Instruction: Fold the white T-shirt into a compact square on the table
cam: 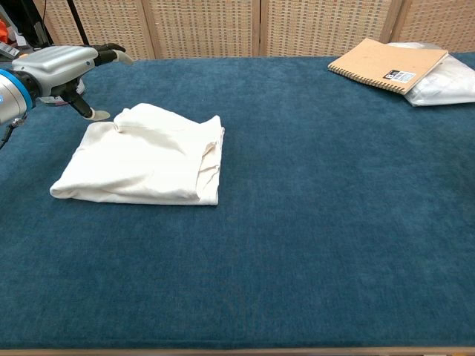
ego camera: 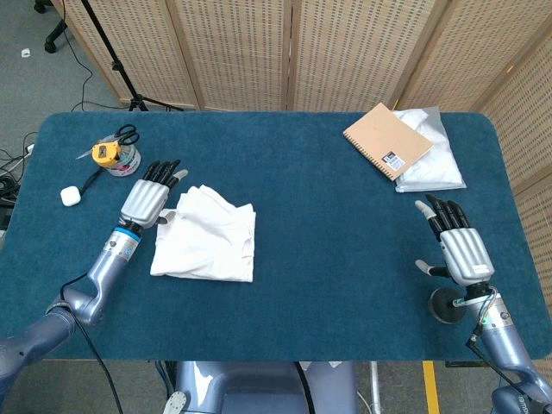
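Note:
The white T-shirt [ego camera: 207, 235] [cam: 145, 157] lies folded in a rough square on the left part of the blue table, its far left corner bunched up. My left hand [ego camera: 147, 197] [cam: 63, 63] hovers just left of that corner, fingers stretched out and apart, holding nothing and clear of the cloth. My right hand [ego camera: 457, 244] is over the right part of the table, flat with its fingers spread and nothing in it; the chest view does not show it.
A brown spiral notebook [ego camera: 387, 141] [cam: 389, 64] leans on a white bagged bundle [ego camera: 431, 158] at the back right. A jar with scissors and a yellow tape measure [ego camera: 116, 153] and a small white case [ego camera: 71, 196] stand at the far left. A black round base [ego camera: 448, 305] sits under my right wrist.

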